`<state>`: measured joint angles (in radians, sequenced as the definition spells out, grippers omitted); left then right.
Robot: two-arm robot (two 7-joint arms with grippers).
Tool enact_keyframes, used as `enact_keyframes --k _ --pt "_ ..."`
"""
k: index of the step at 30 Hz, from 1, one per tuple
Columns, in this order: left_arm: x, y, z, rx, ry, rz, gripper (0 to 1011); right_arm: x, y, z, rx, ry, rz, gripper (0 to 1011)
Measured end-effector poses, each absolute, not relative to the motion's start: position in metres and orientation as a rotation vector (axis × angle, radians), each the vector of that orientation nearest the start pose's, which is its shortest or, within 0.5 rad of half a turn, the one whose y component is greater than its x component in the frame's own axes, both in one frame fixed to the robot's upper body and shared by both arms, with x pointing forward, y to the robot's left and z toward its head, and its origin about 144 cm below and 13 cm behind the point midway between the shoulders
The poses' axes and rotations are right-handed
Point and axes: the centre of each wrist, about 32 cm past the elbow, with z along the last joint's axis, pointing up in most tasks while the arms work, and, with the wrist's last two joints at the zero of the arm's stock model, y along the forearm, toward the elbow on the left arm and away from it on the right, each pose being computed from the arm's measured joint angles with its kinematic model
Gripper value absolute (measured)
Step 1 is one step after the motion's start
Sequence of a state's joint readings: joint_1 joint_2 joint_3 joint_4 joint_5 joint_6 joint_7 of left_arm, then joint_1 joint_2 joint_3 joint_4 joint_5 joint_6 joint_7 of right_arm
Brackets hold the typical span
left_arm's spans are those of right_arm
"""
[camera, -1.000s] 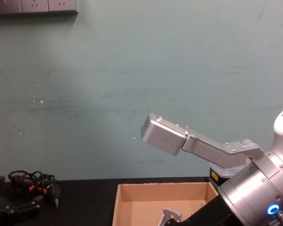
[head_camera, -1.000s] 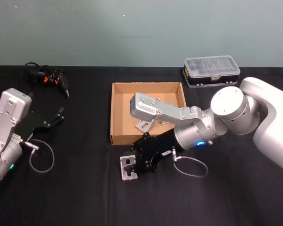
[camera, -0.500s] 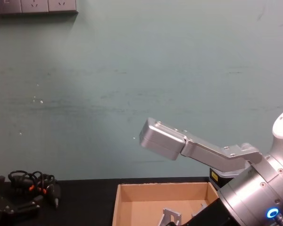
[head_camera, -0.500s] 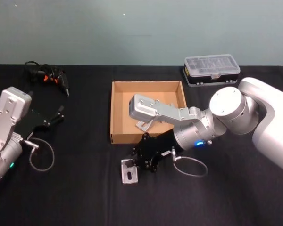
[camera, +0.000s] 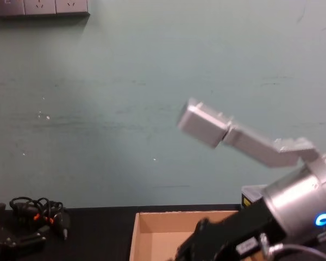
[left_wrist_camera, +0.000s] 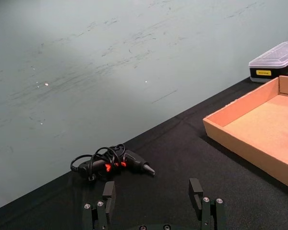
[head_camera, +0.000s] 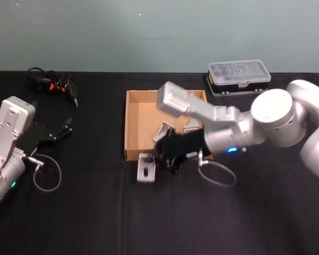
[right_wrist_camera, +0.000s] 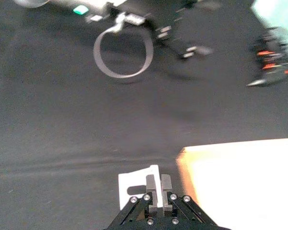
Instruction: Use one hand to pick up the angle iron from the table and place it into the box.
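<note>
Silvery angle iron (head_camera: 146,170) pinched in right hand (head_camera: 158,158) beside cardboard box (head_camera: 132,127).

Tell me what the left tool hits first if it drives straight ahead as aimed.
Probably the tangled black cable bundle: it lies ahead of the open left tool on the table, though depth is hard to judge.

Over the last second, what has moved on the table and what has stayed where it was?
The right end effector, shut on the angle iron, has lifted it off the table and carried it toward the box's near left corner. The right arm's elbow swung up and back. The left end effector stayed parked and open at the left; the box and the bracket already inside it did not shift.
</note>
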<state>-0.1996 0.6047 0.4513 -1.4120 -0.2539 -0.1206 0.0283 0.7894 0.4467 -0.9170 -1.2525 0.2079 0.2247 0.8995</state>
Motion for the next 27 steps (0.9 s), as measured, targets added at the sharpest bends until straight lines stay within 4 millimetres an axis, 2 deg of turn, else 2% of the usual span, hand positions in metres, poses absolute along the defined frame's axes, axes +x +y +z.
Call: enact_keyframes --k 6,12,19,27 --pt "0.489 0.31 1.14 0.304 -0.285 1.248 1000 0.589 -0.199 1.259 -0.584 -0.188 -0.313 60" --pt "0.489 0.31 1.14 0.304 -0.285 1.248 1000 0.588 -0.215 1.264 -0.541 -0.18 -0.452 60" --pt "0.489 0.31 1.14 0.304 -0.285 1.248 1000 0.593 -0.218 1.262 -0.522 -0.156 -0.584 61" --pt "0.489 0.31 1.14 0.304 -0.285 1.248 1000 0.61 -0.21 1.251 -0.52 -0.122 -0.696 60"
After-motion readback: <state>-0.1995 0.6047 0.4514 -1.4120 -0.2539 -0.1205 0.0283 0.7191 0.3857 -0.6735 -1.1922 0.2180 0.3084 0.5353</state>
